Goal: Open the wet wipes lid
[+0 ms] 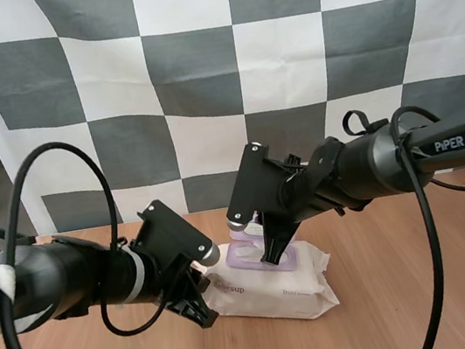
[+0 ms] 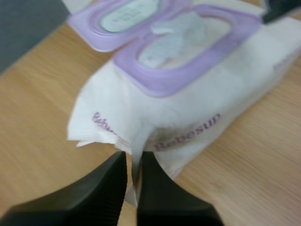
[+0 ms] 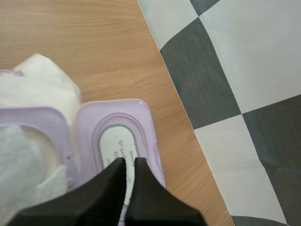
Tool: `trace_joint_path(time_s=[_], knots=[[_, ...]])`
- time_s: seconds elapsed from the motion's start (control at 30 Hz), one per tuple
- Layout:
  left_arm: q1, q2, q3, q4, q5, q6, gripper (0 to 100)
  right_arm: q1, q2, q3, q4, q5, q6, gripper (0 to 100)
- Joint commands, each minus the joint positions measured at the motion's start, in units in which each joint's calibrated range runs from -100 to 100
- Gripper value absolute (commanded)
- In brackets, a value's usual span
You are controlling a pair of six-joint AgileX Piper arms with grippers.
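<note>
Now, wet wipes pack (image 1: 279, 289): lies flat on the tabletop (image 1: 428, 294), at about 6 o'clock from the middle of the high view, its long side running from 9 to 3 o'clock and a little askew.
Lid (image 3: 143, 123): lavender, swung fully open and lying back flat on the pack's 12 o'clock side, with its pale inner label facing up.
Opening (image 2: 188, 77): a lavender frame on top of the pack, right beside the lid; a white wipe (image 2: 175, 34) shows inside it.
Left gripper (image 2: 133, 157): reaches in from 9 o'clock, low over the tabletop, at the pack's 8 o'clock corner.
Left jaws: slightly open around the crimped end seam of the pack, with the thin white film between the two black tips.
Right gripper (image 3: 126, 162): comes in from 3 o'clock and points down over the lid.
Right jaws: drawn together, with only a sliver of the lid's label showing between the tips; I cannot tell whether the tips touch the lid.
Writing: purple script runs along the pack's near side.
</note>
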Motion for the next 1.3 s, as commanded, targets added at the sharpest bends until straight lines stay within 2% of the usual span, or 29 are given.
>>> trace_joint_path(time_s=[0.0, 0.07, 0.17, 0.23, 0.37, 0.4, 0.53, 0.57, 0.63, 0.77, 0.87, 1.0, 1.13, 1.27], knots=[[0.04, -4.74, -1.94, 5.47, -0.16, -9.55, 58, 0.03, -1.98, -0.02, 0.08, 1.54, 2.6, 54], [0.04, -9.16, -3.22, 8.47, 0.99, -13.95, 70, 0.03, -4.42, -0.02, -0.02, 1.54, 4.83, 58], [-0.07, -15.04, -4.54, 11.91, 3.18, -17.9, 73, 0.03, -8.99, -0.02, -0.42, 2.1, 5.47, 51], [-0.53, -19.23, -4.94, 13.96, 2.81, -19.82, 73, 0.03, -13.22, -0.02, -0.42, 2.1, 5.55, 39], [-1.6, -28.13, -6.34, 16.41, -1.53, -25.09, 73, 0.03, -23.5, 0.1, -0.42, 2.1, 5.55, 5], [-1.83, -29.69, -6.73, 16.64, -3.42, -27.01, 73, 0.03, -25.86, 0.1, -0.42, 2.1, 5.8, 0], [-1.96, -33.9, -9.1, 17.35, -9.81, -38.48, 73, -1.73, -36.45, 0.1, -0.42, 2.63, 13.18, 0], [-1.89, -34.43, -9.53, 17.45, -11.56, -42.08, 73, -2.72, -38.64, 0.1, -0.58, 3.26, 13.75, 0], [-1.89, -35.14, -9.95, 18.61, -11.91, -44.24, 73, -4.09, -41.96, 0.1, -1.84, 4.86, 13.75, 0], [-1.74, -38.76, -11.3, 29.36, -7.38, -60.42, 73, -7.57, -51.33, 0.1, -4.32, 12.8, 14.68, 0], [-1.74, -42.33, -12.45, 35.19, -7.34, -67.05, 73, -8.16, -58.73, 0.1, -3.88, 18.1, 14.68, 0], [-1.85, -47.4, -14.13, 40.16, -7.19, -71.43, 73, -8.16, -70.31, 0.1, 1.53, 22.84, 17.99, 0], [-2.81, -54.08, -14.11, 44.69, -10.17, -77.79, 73, -8.16, -79.58, 0.1, 7.76, 21.0, 22.02, 0], [-4.15, -60.86, -14.11, 55.19, -16.97, -88.64, 73, -8.16, -82.87, 0.74, 8.96, 15.45, 27.36, 0]])
